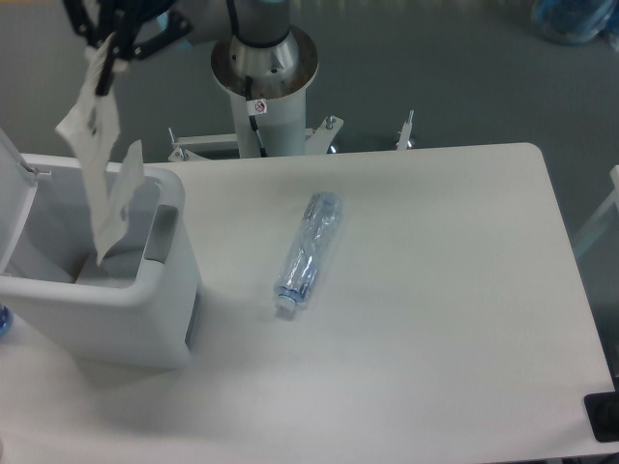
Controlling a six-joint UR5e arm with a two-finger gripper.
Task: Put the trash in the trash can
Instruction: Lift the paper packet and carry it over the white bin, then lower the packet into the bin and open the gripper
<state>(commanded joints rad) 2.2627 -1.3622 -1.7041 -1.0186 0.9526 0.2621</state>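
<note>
My gripper is at the top left, above the trash can, shut on the top edge of a flat white plastic pouch. The pouch hangs down twisted, with its lower end inside the opening of the white boxy trash can, whose lid stands open at the left. A grey tab sits on the can's right rim. A clear bluish plastic bottle lies on its side on the white table, to the right of the can, cap end toward the front.
The arm's round base and white pedestal stand behind the table's far edge. A black object sits at the table's front right corner. Something blue lies on the floor at the top right.
</note>
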